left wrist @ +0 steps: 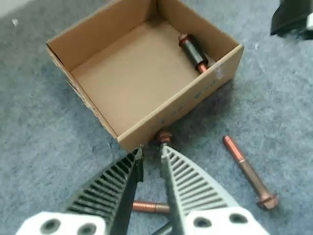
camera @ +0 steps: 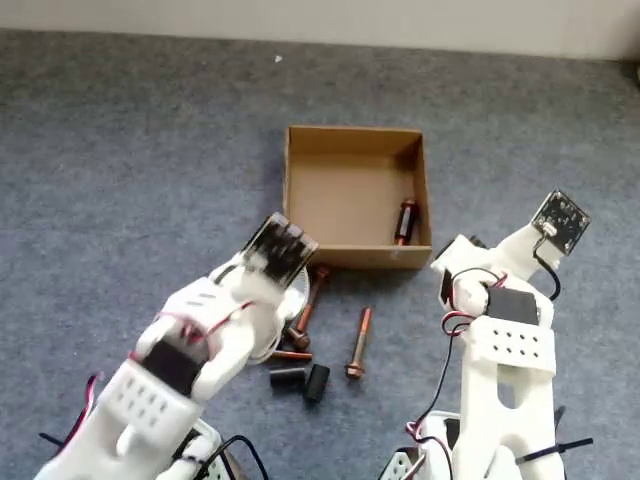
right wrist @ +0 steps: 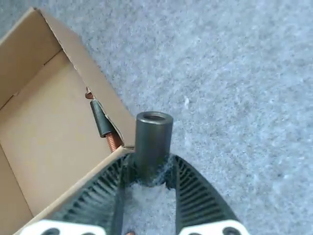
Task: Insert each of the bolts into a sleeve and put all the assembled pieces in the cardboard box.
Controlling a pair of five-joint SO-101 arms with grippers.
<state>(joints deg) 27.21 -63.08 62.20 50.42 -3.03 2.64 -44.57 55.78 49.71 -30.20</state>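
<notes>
1. The right tool [right wrist: 149, 162] clamps a dark cylindrical metal sleeve [right wrist: 153, 139] upright, just beside a corner of the brown open-topped cardboard box [right wrist: 49, 147].
2. The left tool [left wrist: 151, 149], slightly parted and empty, hangs near the box's front wall.
3. Inside the box, one copper-coloured bolt in a black sleeve [camera: 405, 221] lies against a wall.
4. Loose copper-coloured bolts [camera: 359, 343] lie on the grey carpet.

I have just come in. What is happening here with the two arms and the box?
Two robot arms are fitting bolts into sleeves and collecting them in the cardboard box. One assembled piece already lies inside, against a wall. The right hand holds a dark sleeve upright beside the box. The left hand, slightly open, hovers by a bolt lying just in front of the box. Two more bolts and two loose sleeves lie nearby.
</notes>
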